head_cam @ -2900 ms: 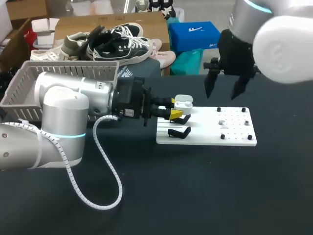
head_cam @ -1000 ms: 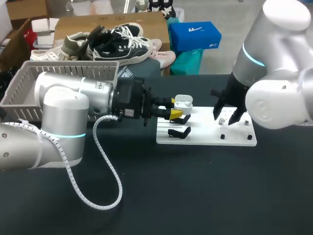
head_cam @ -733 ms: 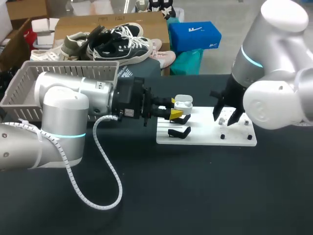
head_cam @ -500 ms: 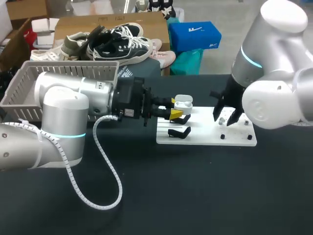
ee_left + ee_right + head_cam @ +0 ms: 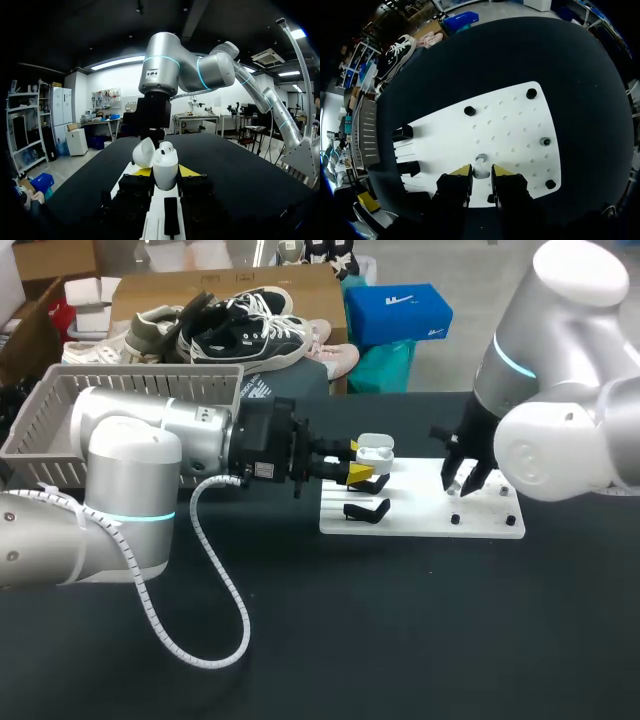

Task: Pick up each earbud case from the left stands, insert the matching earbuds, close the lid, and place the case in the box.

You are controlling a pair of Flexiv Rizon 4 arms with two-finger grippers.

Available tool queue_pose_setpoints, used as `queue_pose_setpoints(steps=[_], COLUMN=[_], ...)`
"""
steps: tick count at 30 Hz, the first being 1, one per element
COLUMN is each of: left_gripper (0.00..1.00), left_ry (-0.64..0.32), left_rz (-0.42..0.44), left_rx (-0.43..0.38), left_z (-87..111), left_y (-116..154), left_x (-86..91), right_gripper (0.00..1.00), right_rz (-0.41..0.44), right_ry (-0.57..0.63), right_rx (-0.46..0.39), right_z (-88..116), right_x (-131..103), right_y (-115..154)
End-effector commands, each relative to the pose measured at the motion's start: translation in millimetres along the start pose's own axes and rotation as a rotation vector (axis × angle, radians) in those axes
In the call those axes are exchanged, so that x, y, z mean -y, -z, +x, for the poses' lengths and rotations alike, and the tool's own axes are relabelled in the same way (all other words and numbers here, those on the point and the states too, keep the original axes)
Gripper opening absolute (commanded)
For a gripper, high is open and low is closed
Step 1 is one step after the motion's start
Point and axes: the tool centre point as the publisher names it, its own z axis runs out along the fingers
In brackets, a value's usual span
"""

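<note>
A white earbud case with its lid open is held over the left end of the white board, with my left gripper shut on it. In the left wrist view the case stands upright between the yellow tips, lid tipped back and an earbud showing in its top. My right gripper is down on the board's right half. Seen from the right wrist, a small white earbud sits between the fingertips, which are still closing around it. A second earbud lies further out on the board.
Three black stands stand at the board's left end, the nearest one with nothing on it. Short black pegs dot the board. A grey mesh basket sits at the back left, and my left arm's white cable loops over the table.
My right arm came down from above onto the board, and its fingers are closing in around the earbud. The left arm and the case have not moved.
</note>
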Motion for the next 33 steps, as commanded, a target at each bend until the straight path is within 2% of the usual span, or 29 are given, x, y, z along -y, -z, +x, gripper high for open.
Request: queue_pose_setpoints(steps=[1,6,21,33], left_gripper=[0.00,0.00,0.00,0.00], left_ry=[-0.001,-0.001,-0.001,-0.001], left_rz=[-0.005,-0.005,-0.005,-0.005], left_rx=[0.001,0.001,0.001,0.001], left_z=[0.0,0.0,0.0,0.0], left_y=[-0.2,-0.2,-0.2,-0.2], left_x=[1.3,1.3,1.3,1.3], right_gripper=[0.20,0.00,0.00,0.00], right_rz=[0.004,0.005,-0.006,-0.040], right_ry=[0.000,0.002,0.002,0.039], right_rx=[-0.006,-0.007,-0.015,0.012], right_z=[-1.6,-1.9,0.4,6.4], right_x=[-0.9,-0.8,-1.6,-3.7], right_y=[-1.4,-1.6,7.7,47.8])
